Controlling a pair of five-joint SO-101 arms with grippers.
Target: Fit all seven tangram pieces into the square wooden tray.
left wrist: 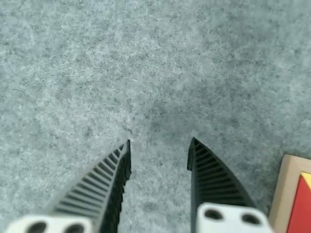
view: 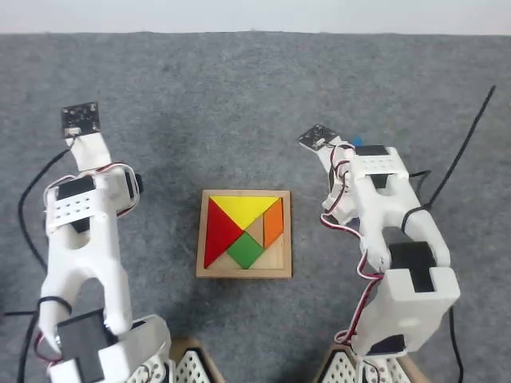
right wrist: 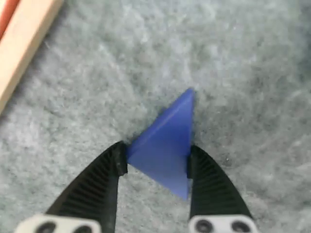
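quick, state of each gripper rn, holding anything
Left gripper: open, holding nothing, above the grey mat.
Right gripper: closed on the blue triangle, a finger on each side.

Left arm (view: 80, 239) is stretched out forward, wrist tipped down, and the left gripper (left wrist: 161, 141) has its jaws spread wide. Right arm (view: 391, 215) is stretched forward too, right gripper (right wrist: 156, 146) pinching a blue triangle (right wrist: 170, 121) between both fingers.
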